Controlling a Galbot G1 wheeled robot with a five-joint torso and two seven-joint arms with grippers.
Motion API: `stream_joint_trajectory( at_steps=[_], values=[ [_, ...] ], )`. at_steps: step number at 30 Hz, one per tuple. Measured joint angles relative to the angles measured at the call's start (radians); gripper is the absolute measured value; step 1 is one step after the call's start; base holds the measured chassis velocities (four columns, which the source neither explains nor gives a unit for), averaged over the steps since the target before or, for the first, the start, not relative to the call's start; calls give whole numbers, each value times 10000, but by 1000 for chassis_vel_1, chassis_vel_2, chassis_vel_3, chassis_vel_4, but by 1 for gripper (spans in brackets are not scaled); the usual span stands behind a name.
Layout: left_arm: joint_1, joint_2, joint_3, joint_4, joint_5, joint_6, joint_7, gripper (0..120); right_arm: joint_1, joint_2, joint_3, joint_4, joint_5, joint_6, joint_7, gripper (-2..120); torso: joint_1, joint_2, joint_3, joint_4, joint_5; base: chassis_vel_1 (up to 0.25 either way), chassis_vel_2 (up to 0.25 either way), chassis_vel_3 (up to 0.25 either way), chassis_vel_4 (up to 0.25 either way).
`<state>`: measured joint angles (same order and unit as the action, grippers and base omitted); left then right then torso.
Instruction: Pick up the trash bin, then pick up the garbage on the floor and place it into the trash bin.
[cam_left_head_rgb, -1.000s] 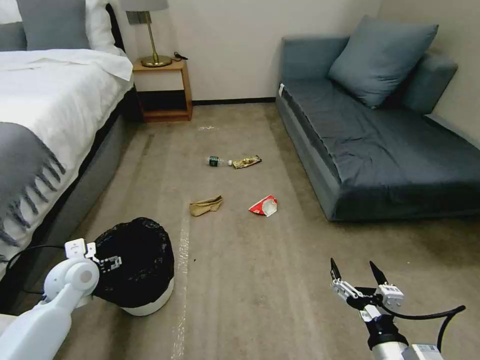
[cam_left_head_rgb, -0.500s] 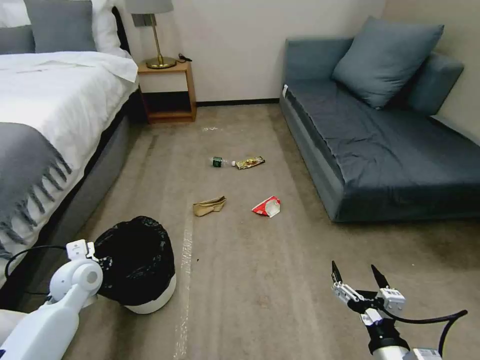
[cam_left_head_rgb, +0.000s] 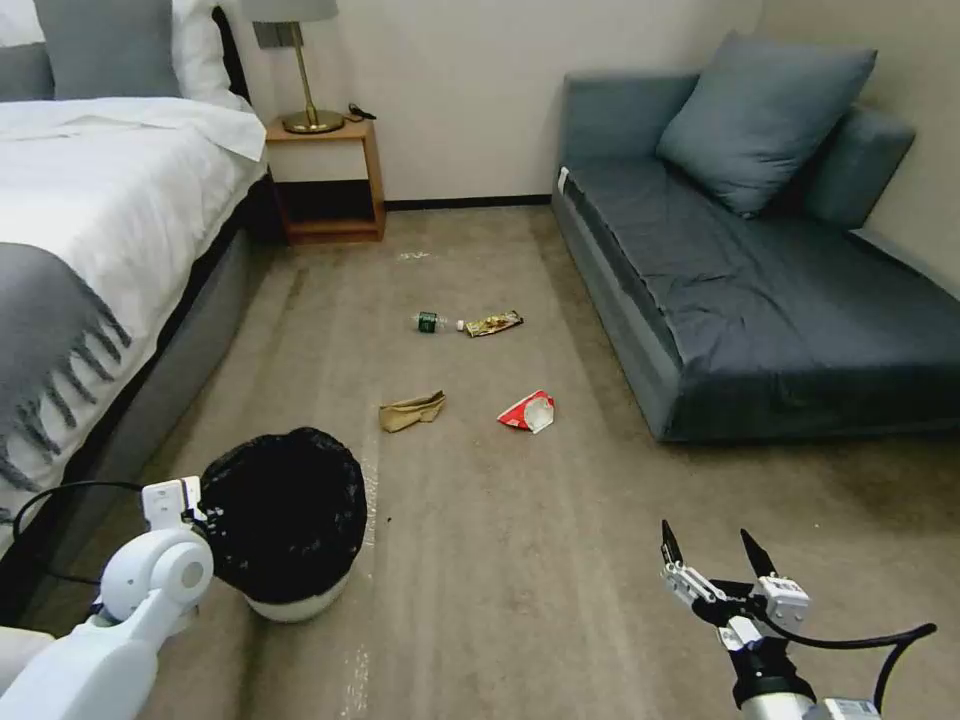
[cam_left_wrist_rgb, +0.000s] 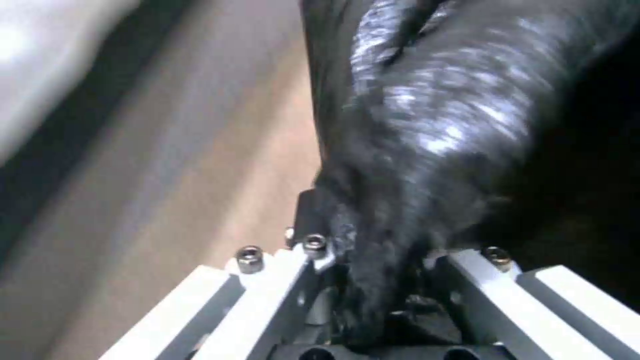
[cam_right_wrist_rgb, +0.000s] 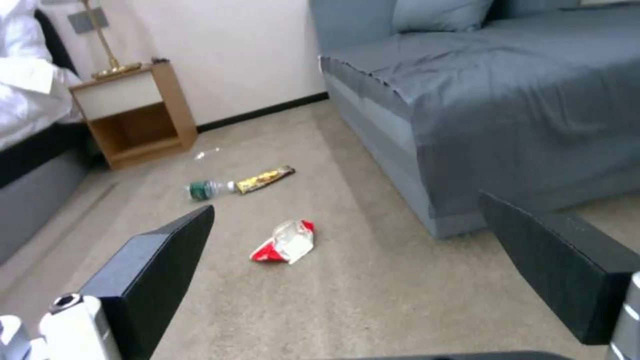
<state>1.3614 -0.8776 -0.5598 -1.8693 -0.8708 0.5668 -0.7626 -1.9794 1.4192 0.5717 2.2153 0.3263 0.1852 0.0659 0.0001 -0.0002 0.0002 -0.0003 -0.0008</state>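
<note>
At far left the left gripper (cam_left_head_rgb: 190, 500) is clamped on the rim of the trash bin (cam_left_head_rgb: 285, 520), its jaws closed onto the black bag folded over that rim, as the left wrist view shows; compared with a moment ago the bin has tipped so its dark mouth faces up and forward, and its white base looks to be leaving the carpet (cam_left_head_rgb: 480, 560); I judge the pick-up of the bin is under way, with the garbage untouched. The bin is small and round, white plastic under a crinkly, shiny liner; it sits beside the bed (cam_left_head_rgb: 90, 220). Farther ahead, mid-floor, lie the crumpled brown paper bag (cam_left_head_rgb: 411, 411), the red-and-white wrapper (cam_left_head_rgb: 527, 411), the clear bottle (cam_left_head_rgb: 432, 322) and the gold wrapper (cam_left_head_rgb: 494, 323) touching its cap end. At right the right gripper (cam_left_head_rgb: 715, 555) hovers low, jaws wide apart, holding nothing.
</note>
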Motion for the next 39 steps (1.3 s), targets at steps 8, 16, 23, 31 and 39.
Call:
stream_joint_trajectory(
  at_steps=[8,16,23,31,39],
  values=[
    [397,104,-68,-296,1966,-1224,11,3,-16,115,-163,200,545,13,-226,100,0,0,-1,3,9,0,0,0,0],
    [788,104,-116,-332,3101,-2189,29,3,-100,290,-216,187,774,222,-883,100,0,0,-1,4,7,0,0,0,0],
    [948,97,-122,-412,3428,-2535,-4,3,-109,419,-170,-28,780,499,-1534,100,0,0,-1,3,7,0,0,0,0],
    [966,100,-67,-368,3464,-2730,-19,3,-180,500,-69,-145,734,754,-2152,100,-1,1,-2,3,7,0,0,0,0],
    [912,87,47,-232,3439,-2884,-24,3,-262,545,16,-273,573,990,-2406,100,-1,2,-2,3,8,0,0,0,0]
  ],
)
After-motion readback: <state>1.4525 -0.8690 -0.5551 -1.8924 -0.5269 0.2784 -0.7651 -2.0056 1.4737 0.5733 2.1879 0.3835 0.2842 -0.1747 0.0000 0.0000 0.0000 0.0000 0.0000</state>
